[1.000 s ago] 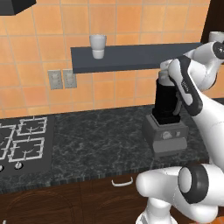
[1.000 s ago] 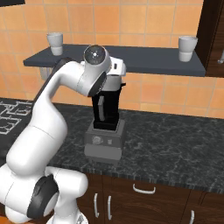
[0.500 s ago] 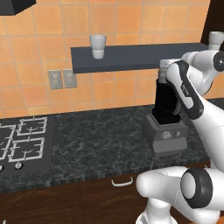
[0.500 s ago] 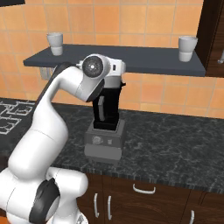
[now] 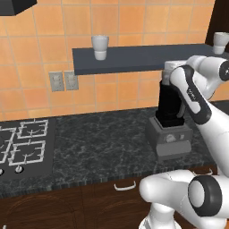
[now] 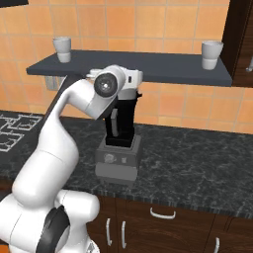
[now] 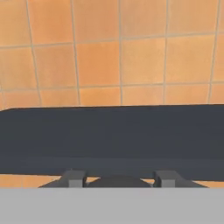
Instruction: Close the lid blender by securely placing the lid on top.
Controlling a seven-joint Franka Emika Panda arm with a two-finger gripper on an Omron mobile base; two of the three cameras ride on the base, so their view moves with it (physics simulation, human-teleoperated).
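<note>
**Blender upright under the shelf, hand right at the jar top**

The blender (image 5: pixel 171 120) stood upright on the dark surface (image 5: pixel 98 147), long axis vertical, black jar on its grey base, knob facing the front edge. Couldn't see into the jar, so no idea about contents.

The gripper (image 7: pixel 118 179) sat at the top of the jar, just under the shelf (image 6: pixel 163 74). In the hand view a dark rounded shape, probably the lid (image 7: pixel 117 181), showed between the fingertips (image 7: pixel 73 178), which sat apart on either side. Whether they actually clamped it, couldn't tell.

Two white cups (image 6: pixel 62 49) stood upright on the shelf, one near each end; their insides weren't visible.
</note>
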